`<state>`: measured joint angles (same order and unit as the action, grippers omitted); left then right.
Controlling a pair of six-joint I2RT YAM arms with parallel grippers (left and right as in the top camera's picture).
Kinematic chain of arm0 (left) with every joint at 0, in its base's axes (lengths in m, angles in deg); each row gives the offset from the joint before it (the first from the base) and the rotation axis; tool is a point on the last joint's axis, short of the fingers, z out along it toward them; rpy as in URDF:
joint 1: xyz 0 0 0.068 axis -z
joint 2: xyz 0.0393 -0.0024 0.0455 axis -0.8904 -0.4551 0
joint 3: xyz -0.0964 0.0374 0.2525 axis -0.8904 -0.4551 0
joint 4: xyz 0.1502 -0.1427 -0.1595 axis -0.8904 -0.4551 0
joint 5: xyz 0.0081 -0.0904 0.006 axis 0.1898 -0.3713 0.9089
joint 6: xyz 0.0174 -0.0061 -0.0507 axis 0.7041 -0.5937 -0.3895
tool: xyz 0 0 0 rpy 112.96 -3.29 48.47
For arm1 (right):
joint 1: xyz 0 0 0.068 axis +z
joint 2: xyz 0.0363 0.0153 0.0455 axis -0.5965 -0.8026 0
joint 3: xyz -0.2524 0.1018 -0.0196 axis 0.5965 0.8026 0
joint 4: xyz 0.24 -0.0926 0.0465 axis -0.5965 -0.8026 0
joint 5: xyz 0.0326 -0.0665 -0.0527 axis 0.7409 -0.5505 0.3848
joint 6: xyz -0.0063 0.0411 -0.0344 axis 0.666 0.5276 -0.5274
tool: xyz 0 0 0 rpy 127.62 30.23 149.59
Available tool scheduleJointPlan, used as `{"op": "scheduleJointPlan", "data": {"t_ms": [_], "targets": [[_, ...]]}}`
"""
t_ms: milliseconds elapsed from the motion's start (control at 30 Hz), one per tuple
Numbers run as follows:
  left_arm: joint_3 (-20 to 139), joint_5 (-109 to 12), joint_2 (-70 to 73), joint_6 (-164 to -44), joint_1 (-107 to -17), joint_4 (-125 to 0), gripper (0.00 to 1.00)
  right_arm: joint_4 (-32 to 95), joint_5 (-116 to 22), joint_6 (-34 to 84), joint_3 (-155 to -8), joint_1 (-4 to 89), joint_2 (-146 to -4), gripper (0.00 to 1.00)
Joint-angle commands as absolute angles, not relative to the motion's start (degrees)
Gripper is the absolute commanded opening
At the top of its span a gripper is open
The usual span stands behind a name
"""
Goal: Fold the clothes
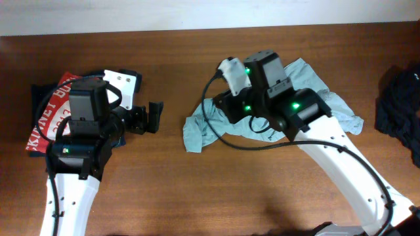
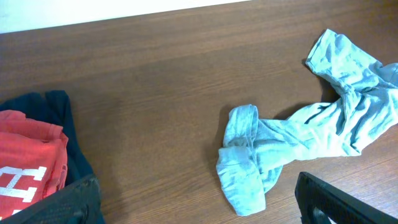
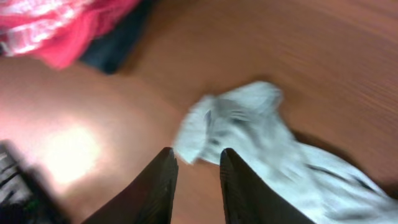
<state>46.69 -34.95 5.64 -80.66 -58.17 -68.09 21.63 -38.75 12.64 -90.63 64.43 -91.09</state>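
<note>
A crumpled light blue garment lies on the wooden table at the centre. It also shows in the left wrist view and, blurred, in the right wrist view. My left gripper is wide open and empty, left of the garment and apart from it. My right arm hangs over the garment's middle. Its gripper has the fingers a little apart with nothing between them, well above the garment's left end.
A pile with a red lettered shirt on dark cloth lies at the left, under my left arm; it also shows in the left wrist view. A white piece of my left gripper shows beside it. Dark clothes lie at the right edge.
</note>
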Motion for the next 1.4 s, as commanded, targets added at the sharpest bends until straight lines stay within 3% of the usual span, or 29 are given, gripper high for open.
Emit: {"op": "scheduleJointPlan", "data": {"t_ms": [0, 67, 167, 367, 700, 967, 1033, 1133, 1367], "targets": [[48.2, -34.6, 6.5, -79.7, -57.9, -68.3, 0.99, 19.1, -54.3, 19.7, -91.1, 61.0, -88.6, 0.37], [48.2, -34.6, 6.1, -79.7, -57.4, -68.4, 0.99, 16.8, -57.0, 23.3, -91.1, 57.7, -88.8, 0.51], [48.2, -34.6, 5.0, -79.7, -56.1, -68.7, 0.99, 13.3, -57.1, 28.2, -91.1, 51.6, -90.0, 0.56], [48.2, -34.6, 0.8, -79.7, -52.3, -67.9, 0.99, 9.2, -53.6, 29.7, -90.9, 44.4, -98.3, 0.56], [48.2, -34.6, -1.6, -79.7, -51.2, -68.0, 0.99, 10.7, -53.9, 37.9, -90.9, 43.0, -116.9, 0.55], [48.2, -34.6, -1.7, -79.7, -51.2, -68.0, 0.99, 15.8, -53.2, 40.0, -90.9, 43.0, -122.7, 0.45], [48.2, -34.6, -1.7, -79.7, -51.2, -68.0, 0.99, 17.4, -52.5, 40.0, -90.9, 43.0, -122.7, 0.33], [48.2, -34.6, -1.7, -79.7, -51.2, -68.0, 0.99, 18.3, -52.1, 40.0, -91.0, 43.0, -122.7, 0.07], [48.2, -34.6, -1.7, -79.7, -51.2, -68.0, 1.0, 17.2, -47.0, 37.1, -96.4, 43.2, -117.3, 0.04]]}}
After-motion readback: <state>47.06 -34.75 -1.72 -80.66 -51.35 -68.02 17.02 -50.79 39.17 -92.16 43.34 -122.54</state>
